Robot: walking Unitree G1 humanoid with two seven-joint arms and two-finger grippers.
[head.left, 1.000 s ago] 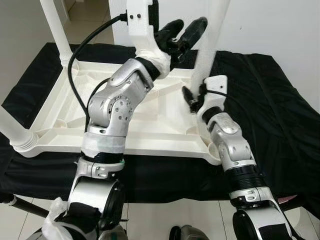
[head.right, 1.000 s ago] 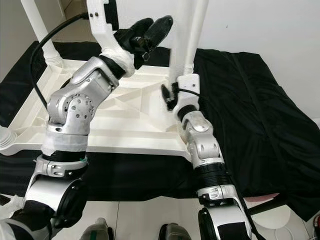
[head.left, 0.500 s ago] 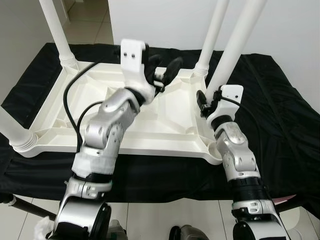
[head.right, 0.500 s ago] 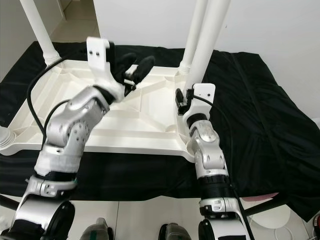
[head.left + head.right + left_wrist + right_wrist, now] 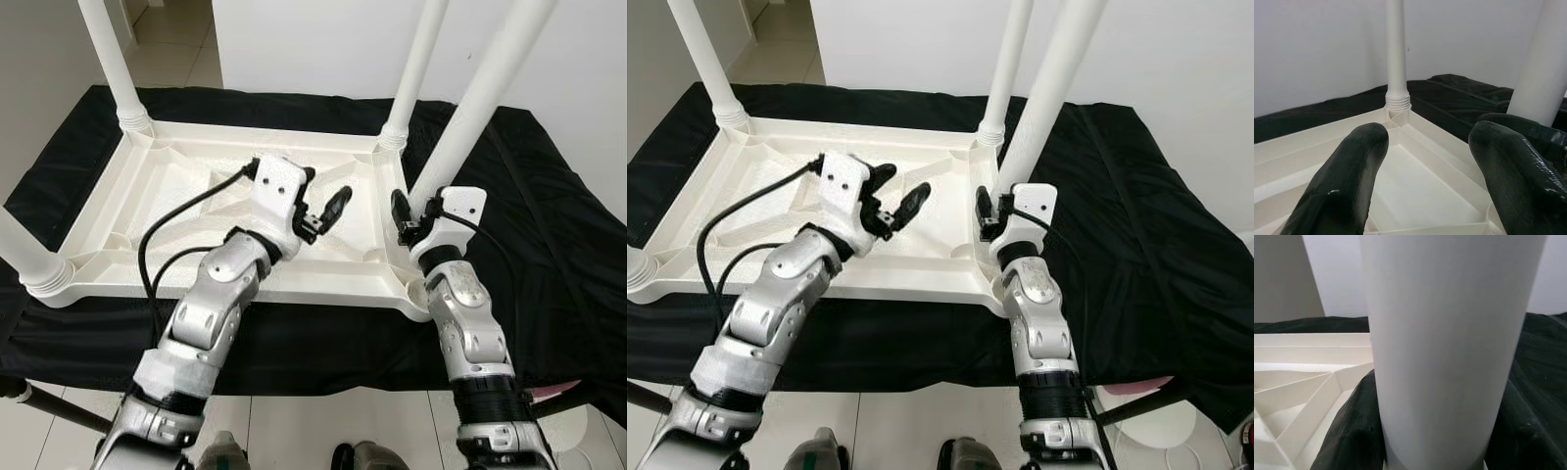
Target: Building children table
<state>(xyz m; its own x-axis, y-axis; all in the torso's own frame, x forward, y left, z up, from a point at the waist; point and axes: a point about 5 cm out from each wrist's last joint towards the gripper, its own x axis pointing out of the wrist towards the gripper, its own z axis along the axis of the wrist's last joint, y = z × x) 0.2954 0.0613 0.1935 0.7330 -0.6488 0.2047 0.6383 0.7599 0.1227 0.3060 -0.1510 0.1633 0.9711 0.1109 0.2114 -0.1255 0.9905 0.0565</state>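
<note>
A white plastic children's table [image 5: 196, 176] lies upside down on a black cloth. Legs stand up at its far left [image 5: 113, 69], far right [image 5: 416, 69] and near left [image 5: 24, 255] corners. The near right leg [image 5: 480, 108] leans up and to the right. My right gripper [image 5: 416, 211] is shut on this leg low down, just above the corner socket [image 5: 421, 289]. The right wrist view has the leg [image 5: 1449, 333] between both black fingers [image 5: 1352, 431]. My left gripper [image 5: 321, 201] hangs open over the table's ribbed underside, holding nothing. Its fingers [image 5: 1347, 181] point toward the far right leg [image 5: 1396, 54].
The black cloth [image 5: 549, 215] covers the support and spreads wide to the right of the table. A white wall [image 5: 323, 39] stands behind. Light floor tiles [image 5: 323, 431] lie below the front edge, and a black cable [image 5: 176, 220] loops along my left arm.
My left arm has come down from high beside the far right leg to low over the table's underside. The right gripper has kept its hold while the near right leg tipped rightward.
</note>
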